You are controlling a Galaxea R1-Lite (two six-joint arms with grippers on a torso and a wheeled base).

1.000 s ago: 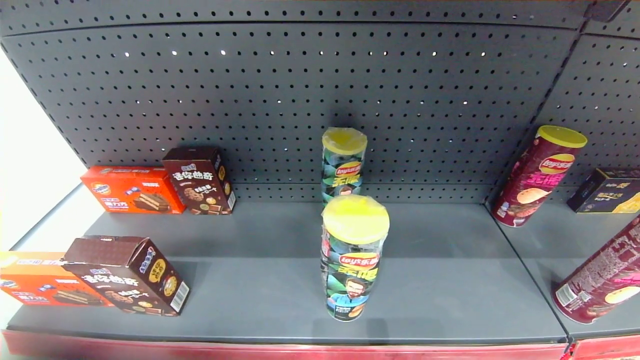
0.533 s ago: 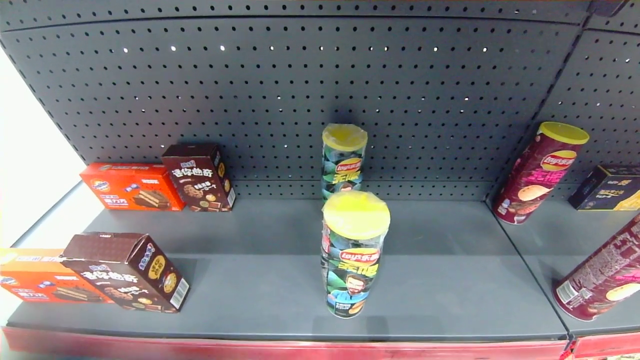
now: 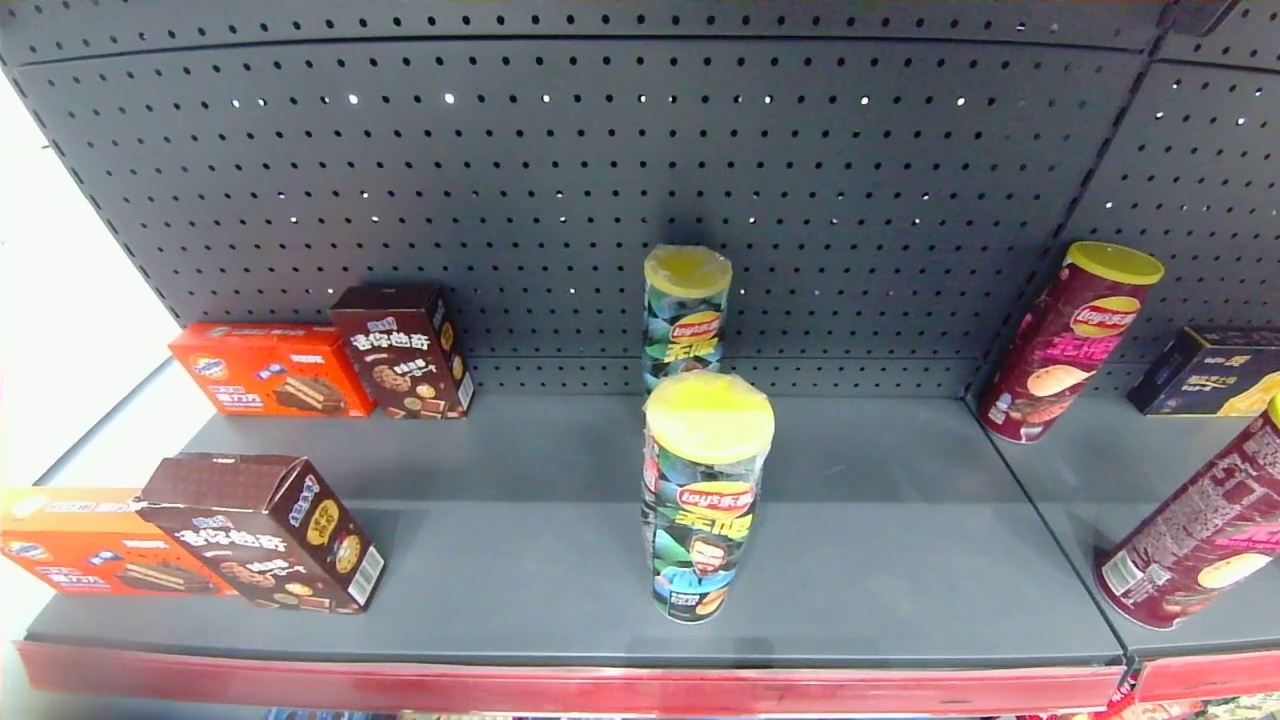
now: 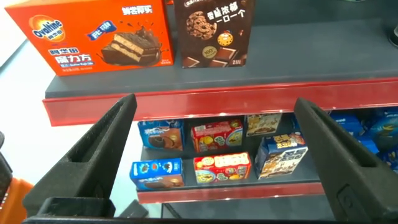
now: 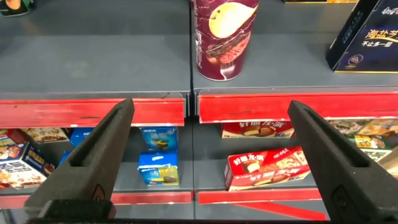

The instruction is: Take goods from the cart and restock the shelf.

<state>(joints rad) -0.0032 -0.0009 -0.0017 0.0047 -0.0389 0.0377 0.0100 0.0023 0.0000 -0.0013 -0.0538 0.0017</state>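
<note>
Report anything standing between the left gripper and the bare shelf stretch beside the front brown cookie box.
Nothing visible does. The left gripper, open and empty, faces the shelf edge below the orange box and brown cookie box; the bare stretch between that box and the front green can lies open.

Yellow-lidded, green-patterned chip can (image 3: 705, 500); maroon can (image 3: 1070, 345), yellow lid; orange box (image 3: 270, 368); brown cookie box (image 3: 405, 350); dark grey shelf (image 3: 880, 560), red-edged.

Even light, white glare past the shelf (image 3: 900, 530) on the left, pegboard (image 3: 480, 200) lines bowed near the edges.
</note>
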